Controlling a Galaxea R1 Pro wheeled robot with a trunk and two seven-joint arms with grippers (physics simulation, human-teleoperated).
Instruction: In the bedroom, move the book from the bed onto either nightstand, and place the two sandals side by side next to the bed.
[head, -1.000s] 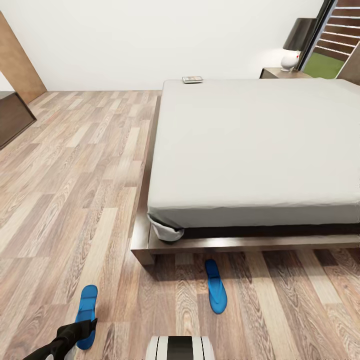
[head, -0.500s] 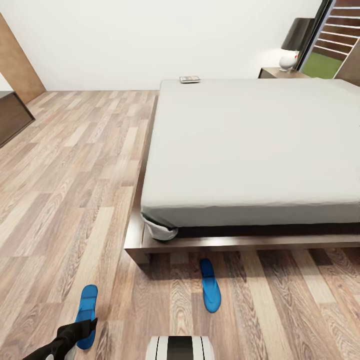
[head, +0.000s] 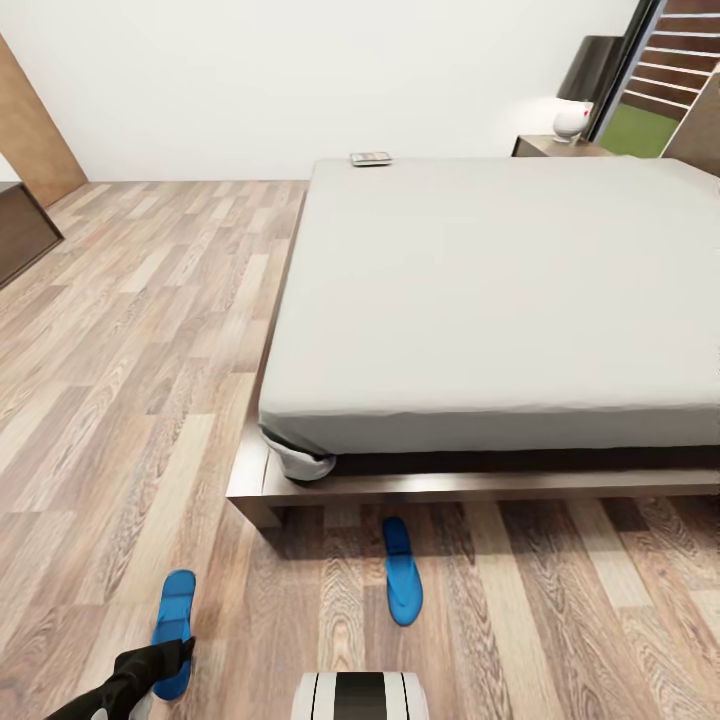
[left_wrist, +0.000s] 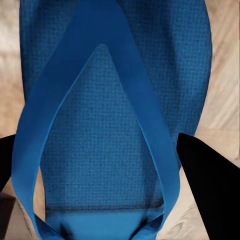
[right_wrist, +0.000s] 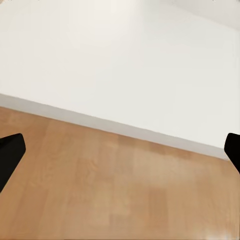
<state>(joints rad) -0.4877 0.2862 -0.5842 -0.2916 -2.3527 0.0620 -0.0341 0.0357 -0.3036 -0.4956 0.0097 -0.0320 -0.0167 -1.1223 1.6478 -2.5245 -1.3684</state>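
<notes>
Holding one blue sandal (head: 172, 632) between spread fingers, the left gripper (head: 165, 655) sits at the near left over the plank floor (head: 120, 400). A second sandal (head: 401, 570) lies just beside the bed (head: 500, 290), at its near edge. At the bed's far left corner rests the book (head: 371, 159). Farther right stands a nightstand (head: 555, 146) with a lamp (head: 578, 82). Widely parted, the right gripper (right_wrist: 120, 150) faces a white wall (right_wrist: 115, 65).

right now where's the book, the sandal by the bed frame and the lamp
book (head: 371, 158): head view, middle of its cover, at the bed's far corner.
sandal by the bed frame (head: 402, 588): head view, middle of its blue sole.
lamp (head: 571, 119): head view, its white base.
</notes>
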